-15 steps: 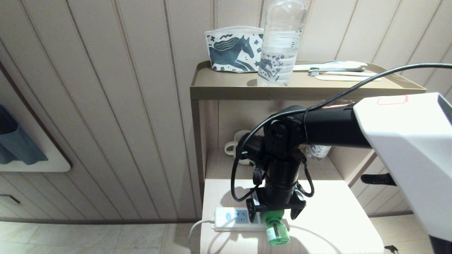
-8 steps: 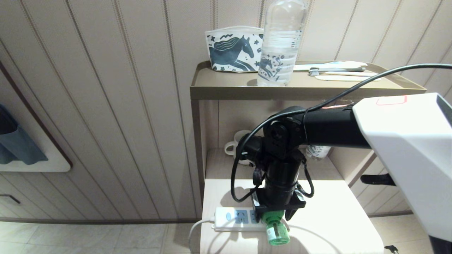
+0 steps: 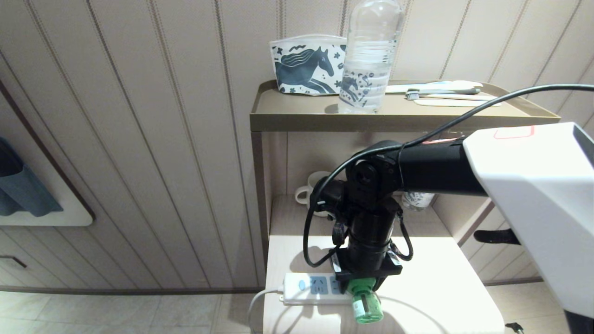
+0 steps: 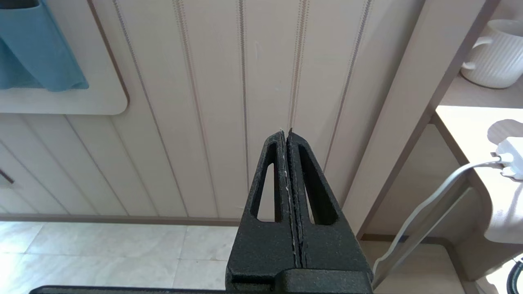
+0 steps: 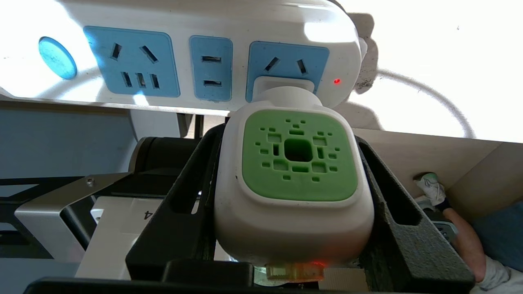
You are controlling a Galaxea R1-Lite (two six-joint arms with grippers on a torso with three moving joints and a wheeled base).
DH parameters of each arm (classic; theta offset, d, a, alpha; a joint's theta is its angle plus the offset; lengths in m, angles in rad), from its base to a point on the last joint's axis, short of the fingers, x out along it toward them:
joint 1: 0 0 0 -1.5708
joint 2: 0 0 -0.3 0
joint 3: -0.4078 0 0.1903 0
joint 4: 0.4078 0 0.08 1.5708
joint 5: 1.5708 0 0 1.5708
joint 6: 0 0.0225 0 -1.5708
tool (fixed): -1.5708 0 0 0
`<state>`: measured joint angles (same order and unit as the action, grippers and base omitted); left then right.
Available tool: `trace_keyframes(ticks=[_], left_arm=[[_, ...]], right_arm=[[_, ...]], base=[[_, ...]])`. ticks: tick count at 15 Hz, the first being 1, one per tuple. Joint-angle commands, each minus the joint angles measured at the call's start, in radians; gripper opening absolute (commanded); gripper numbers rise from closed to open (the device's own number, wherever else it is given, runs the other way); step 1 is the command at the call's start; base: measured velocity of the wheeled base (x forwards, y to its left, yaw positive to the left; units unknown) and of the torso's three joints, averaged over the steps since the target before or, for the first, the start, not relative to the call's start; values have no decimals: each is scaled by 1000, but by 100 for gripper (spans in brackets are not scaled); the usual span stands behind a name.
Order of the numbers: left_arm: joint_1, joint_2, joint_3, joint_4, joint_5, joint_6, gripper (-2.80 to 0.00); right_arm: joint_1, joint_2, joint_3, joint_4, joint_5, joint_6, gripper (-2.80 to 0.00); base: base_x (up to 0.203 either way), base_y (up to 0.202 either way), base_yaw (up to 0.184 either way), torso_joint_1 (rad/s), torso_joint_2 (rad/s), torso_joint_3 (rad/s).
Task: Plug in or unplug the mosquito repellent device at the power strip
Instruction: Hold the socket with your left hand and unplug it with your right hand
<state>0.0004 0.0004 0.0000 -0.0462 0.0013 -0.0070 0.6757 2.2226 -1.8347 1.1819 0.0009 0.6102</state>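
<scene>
The mosquito repellent device (image 5: 298, 163) has a white squarish head with a green perforated face, and it is plugged into the end socket of the white power strip (image 5: 204, 32). In the head view its green bottle (image 3: 366, 308) sticks out toward me from the power strip (image 3: 311, 286) on the pale table. My right gripper (image 5: 288, 136) points down over it, with its black fingers (image 5: 192, 192) pressed on both sides of the white head. My left gripper (image 4: 286, 132) is shut and empty, parked off to the side and facing the panelled wall.
A red light (image 5: 336, 81) glows on the strip. The strip's white cord (image 3: 257, 304) drops over the table's left edge. Behind the arm are a white mug (image 3: 308, 188) on the lower shelf, and a water bottle (image 3: 369, 55) and horse-print pouch (image 3: 306, 65) on the top tray (image 3: 297, 118).
My right gripper's fingers have closed in from wide apart onto the sides of the device's head. The arm, the strip and the device have stayed in place.
</scene>
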Motion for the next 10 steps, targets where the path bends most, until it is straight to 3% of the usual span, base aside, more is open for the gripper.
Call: trace_keyframes(ticks=[1,4,6,8,10], left_arm=[[1,0,0,-2,0,0,-280],[1,2,-46,-2,7,8,-280],[0,54,-214,50,6,4,-280],[-3,191,-339,103,3,-10,-280],[-25,372,-418,122,-10,-65,-280]], right_arm=[[1,-1,0,8,-1,3,-280],[9,-2,0,7,-1,5,-280],[13,-4,-5,7,-2,5,-280],[13,-14,-8,8,-2,3,-280],[11,-24,-15,8,-7,4,-280]], base=[[0,0,0,0,0,0],[0,0,0,0,0,0],[0,0,0,0,0,0],[0,0,0,0,0,0],[0,0,0,0,0,0]])
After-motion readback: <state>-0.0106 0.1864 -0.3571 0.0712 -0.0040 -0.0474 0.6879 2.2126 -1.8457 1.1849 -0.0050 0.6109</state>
